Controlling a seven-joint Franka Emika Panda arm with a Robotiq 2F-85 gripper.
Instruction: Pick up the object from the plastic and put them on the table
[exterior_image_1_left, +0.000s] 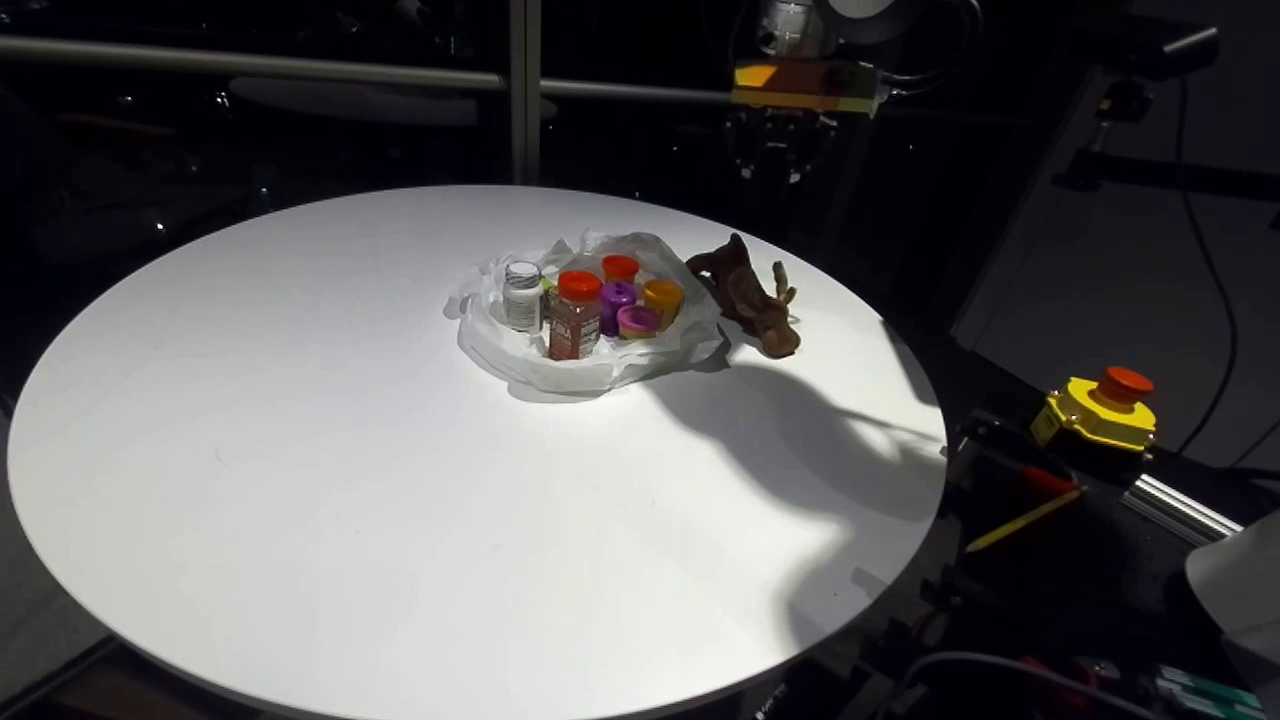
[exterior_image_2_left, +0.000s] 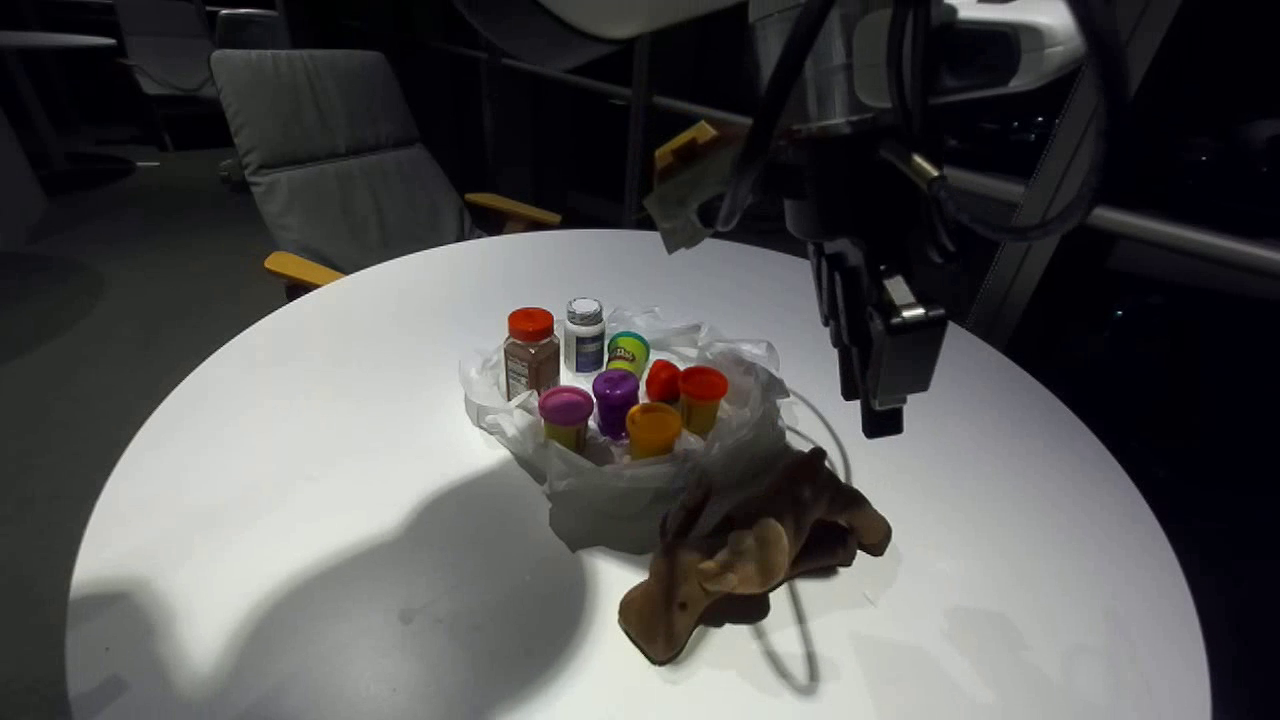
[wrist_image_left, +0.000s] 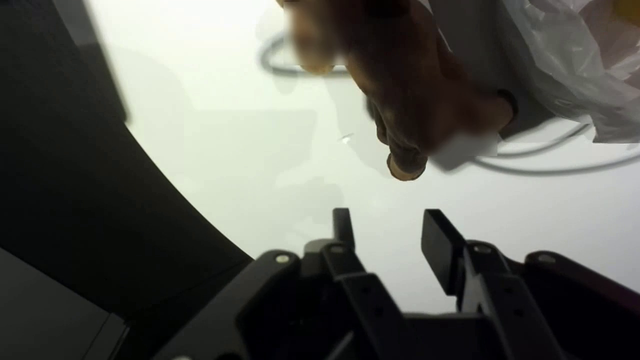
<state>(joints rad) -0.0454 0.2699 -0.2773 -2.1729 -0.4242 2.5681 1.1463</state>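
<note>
A crumpled white plastic bag (exterior_image_1_left: 560, 376) lies open on the round white table (exterior_image_1_left: 400, 520). It holds a red-lidded jar (exterior_image_2_left: 531, 365), a white bottle (exterior_image_2_left: 585, 338), a purple container (exterior_image_2_left: 616, 402), a pink-lidded tub (exterior_image_2_left: 567, 418), an orange-lidded tub (exterior_image_2_left: 653, 432), a red-lidded tub (exterior_image_2_left: 702, 398), a green tub (exterior_image_2_left: 627, 355) and a small red thing (exterior_image_2_left: 662, 382). A brown plush animal (exterior_image_2_left: 750, 560) lies on the table beside the bag; it shows in the wrist view (wrist_image_left: 415, 90). My gripper (wrist_image_left: 385, 220) is open and empty, above the table near the plush animal, apart from everything.
A thin shadow of a cable (exterior_image_2_left: 808, 660) lies on the table by the plush animal. A grey chair (exterior_image_2_left: 330, 160) stands behind the table. A yellow box with a red button (exterior_image_1_left: 1100, 415) and a yellow pencil-like stick (exterior_image_1_left: 1025, 520) are beside the table.
</note>
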